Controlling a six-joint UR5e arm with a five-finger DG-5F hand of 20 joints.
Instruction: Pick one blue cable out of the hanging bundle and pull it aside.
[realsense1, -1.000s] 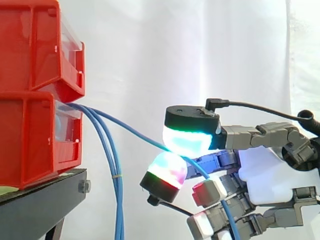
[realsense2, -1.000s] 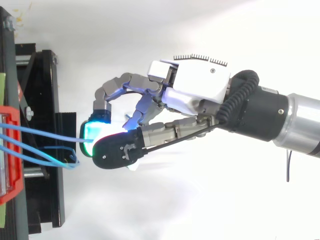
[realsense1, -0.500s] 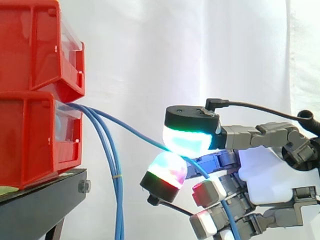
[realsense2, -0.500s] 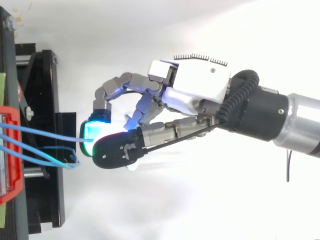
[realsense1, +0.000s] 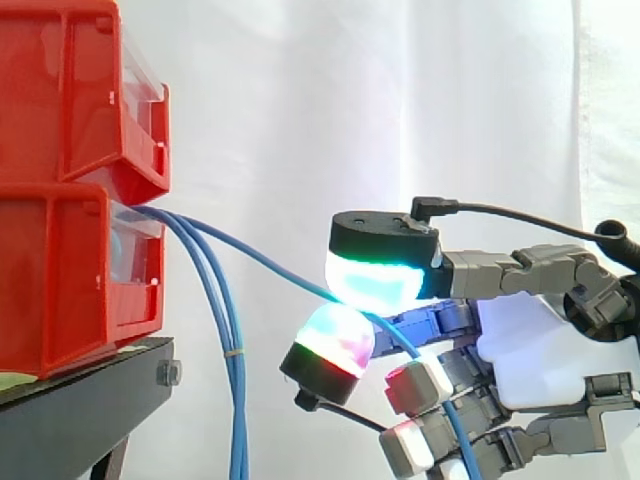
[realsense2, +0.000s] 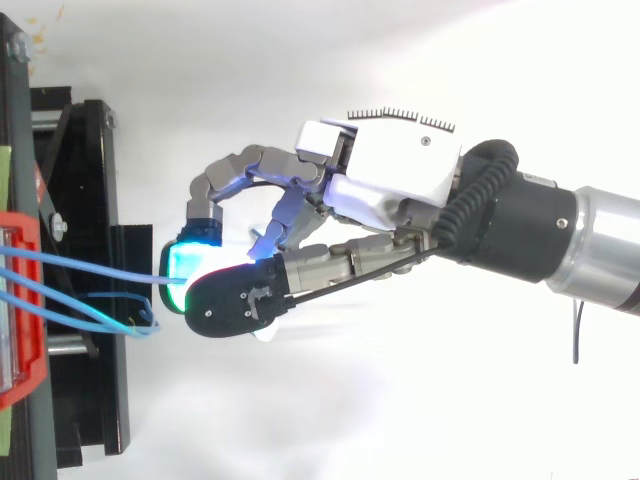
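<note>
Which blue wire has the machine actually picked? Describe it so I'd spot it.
Start at the red bins on the left. From the lower one, the bundle hangs straight down. The picked blue cable alone slants rightward, pinched between the hand's glowing pads.

An upper red bin sits on a lower red bin atop a black stand. A white curtain hangs behind.

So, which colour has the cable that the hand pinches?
The cable is blue; clearest in the side view.
</note>
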